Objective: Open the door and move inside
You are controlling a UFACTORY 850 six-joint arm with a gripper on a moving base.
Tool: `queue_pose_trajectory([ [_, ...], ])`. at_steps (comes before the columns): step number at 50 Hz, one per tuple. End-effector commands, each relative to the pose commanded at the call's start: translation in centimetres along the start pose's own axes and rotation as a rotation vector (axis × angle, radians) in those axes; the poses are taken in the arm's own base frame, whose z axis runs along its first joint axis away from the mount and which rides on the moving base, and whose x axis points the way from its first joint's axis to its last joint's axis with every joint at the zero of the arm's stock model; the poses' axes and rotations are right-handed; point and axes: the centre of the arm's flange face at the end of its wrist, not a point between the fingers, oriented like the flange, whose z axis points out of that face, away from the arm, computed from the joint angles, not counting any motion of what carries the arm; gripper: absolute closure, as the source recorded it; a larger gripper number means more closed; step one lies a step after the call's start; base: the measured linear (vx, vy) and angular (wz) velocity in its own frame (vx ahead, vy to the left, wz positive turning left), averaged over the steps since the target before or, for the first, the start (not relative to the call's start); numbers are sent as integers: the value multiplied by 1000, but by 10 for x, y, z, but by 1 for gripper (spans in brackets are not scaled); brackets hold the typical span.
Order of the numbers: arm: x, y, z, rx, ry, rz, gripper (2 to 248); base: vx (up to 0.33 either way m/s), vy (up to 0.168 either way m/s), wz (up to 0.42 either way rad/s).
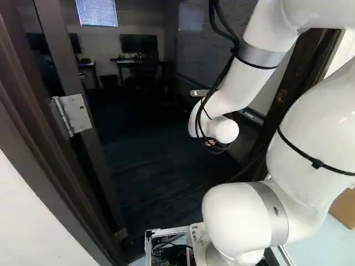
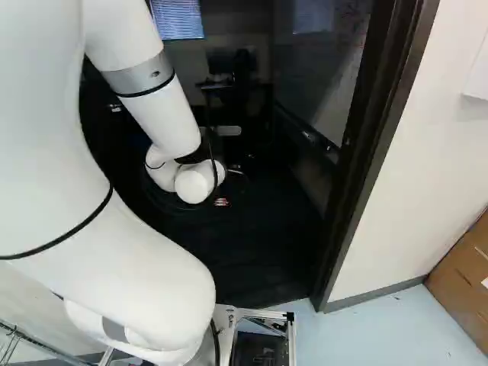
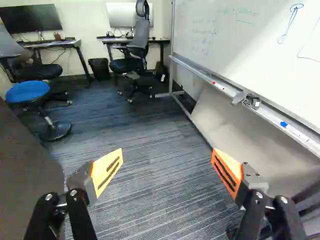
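Observation:
The gripper (image 2: 221, 202) is mostly lost against the dark floor beyond the arm's white wrist, inside the doorway. In the wrist view the gripper (image 3: 167, 162) is open, its orange pads wide apart with only carpet showing between them. The door (image 1: 61, 47) stands swung inward at the left of the left base view, a metal hinge (image 1: 73, 113) showing by its edge. A dark brown surface, apparently the door (image 3: 25, 175), lies close beside one finger. No handle can be seen.
The dark door frame (image 2: 374, 130) borders the opening opposite the hinge. Inside are a whiteboard (image 3: 240, 40) with a ledge, a blue stool (image 3: 27, 91), office chairs (image 3: 137, 47) and desks (image 3: 55, 44). Cardboard boxes (image 2: 465, 267) stand outside, beside the wall.

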Motion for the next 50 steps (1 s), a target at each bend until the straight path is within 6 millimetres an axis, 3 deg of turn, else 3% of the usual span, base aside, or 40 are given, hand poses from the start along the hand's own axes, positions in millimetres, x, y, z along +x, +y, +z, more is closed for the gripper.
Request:
queue_pose_trajectory([
  [50,0,0,0,0,0,0,3,0,0,0],
])
